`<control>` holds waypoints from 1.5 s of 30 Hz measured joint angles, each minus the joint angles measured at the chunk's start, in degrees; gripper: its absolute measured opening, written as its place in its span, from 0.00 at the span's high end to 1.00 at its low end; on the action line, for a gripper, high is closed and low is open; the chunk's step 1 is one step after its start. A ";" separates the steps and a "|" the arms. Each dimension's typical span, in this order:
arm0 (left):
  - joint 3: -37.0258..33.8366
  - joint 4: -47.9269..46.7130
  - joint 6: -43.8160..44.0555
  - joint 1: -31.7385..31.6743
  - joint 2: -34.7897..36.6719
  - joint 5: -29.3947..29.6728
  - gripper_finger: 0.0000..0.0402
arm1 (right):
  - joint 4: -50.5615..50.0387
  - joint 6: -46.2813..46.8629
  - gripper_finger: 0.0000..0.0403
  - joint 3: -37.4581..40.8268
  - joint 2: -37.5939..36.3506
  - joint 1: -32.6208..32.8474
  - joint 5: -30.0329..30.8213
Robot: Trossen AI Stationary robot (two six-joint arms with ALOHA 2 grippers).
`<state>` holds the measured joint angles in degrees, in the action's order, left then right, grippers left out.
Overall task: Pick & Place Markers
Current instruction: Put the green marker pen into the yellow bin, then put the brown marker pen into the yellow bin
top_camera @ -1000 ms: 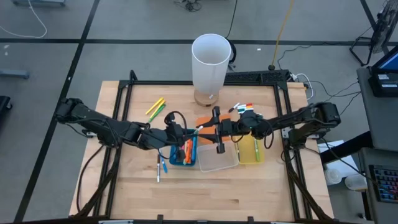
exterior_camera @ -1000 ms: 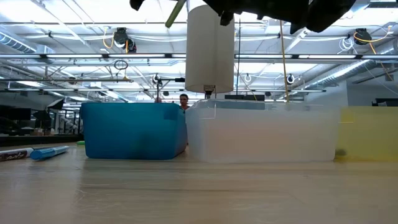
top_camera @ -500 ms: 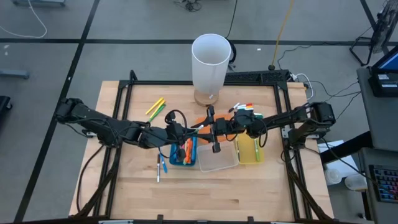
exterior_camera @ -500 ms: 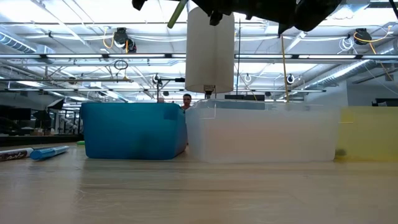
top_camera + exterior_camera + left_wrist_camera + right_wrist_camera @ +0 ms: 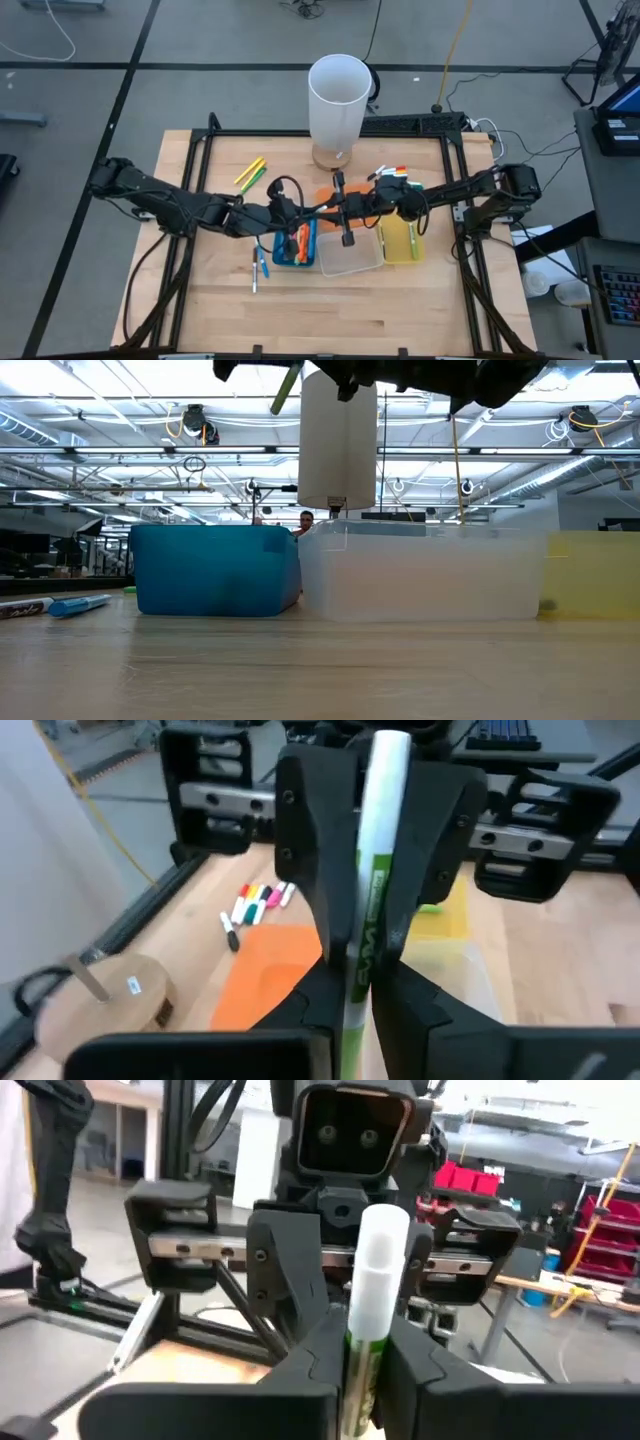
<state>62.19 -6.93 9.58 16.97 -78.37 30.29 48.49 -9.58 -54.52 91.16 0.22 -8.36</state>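
A green marker with a white upper end (image 5: 372,870) (image 5: 380,1250) stands tilted in the air between my two grippers, above the bins; its lower end shows in the low view (image 5: 285,385). My left gripper (image 5: 308,215) comes from the left and my right gripper (image 5: 346,206) from the right. They face each other, both shut on this marker. Orange markers lie in the blue bin (image 5: 296,243). More markers lie on the table: yellow and green ones (image 5: 250,172), blue ones (image 5: 260,266), and a mixed group (image 5: 392,175). My left gripper pinches the marker's green body (image 5: 352,985) between its two fingers, level from the table's left, fingers across it. The marker is lifted clear and stands tilted. My right gripper pinches the same marker's green body (image 5: 357,1365) below the white end, level from the table's right, fingers across it.
A blue bin (image 5: 215,570), a clear bin (image 5: 425,572) and a yellow bin (image 5: 595,575) stand side by side under the grippers. An orange bin (image 5: 326,192) sits behind them. A tall white cylinder (image 5: 339,100) stands near the far edge. The near half of the table (image 5: 330,310) is bare wood.
My right gripper has moved toward the table's left, up to my left gripper and the marker it holds, and is still moving. The marker has stayed almost in place above the bins.
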 joint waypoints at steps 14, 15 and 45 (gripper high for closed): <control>0.11 -18.48 14.84 2.21 5.46 -0.38 0.69 | -59.92 2.61 0.95 0.19 -28.35 1.02 13.22; 0.11 -20.43 17.13 2.17 5.46 0.02 0.70 | -64.77 6.01 0.95 0.60 -29.91 1.63 13.34; 0.02 -38.59 39.54 2.28 4.48 -6.96 0.74 | -53.21 18.50 0.41 22.77 -49.17 9.56 21.83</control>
<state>62.22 -45.52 49.11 19.25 -73.89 23.34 -4.72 8.92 -31.75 41.99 9.78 13.47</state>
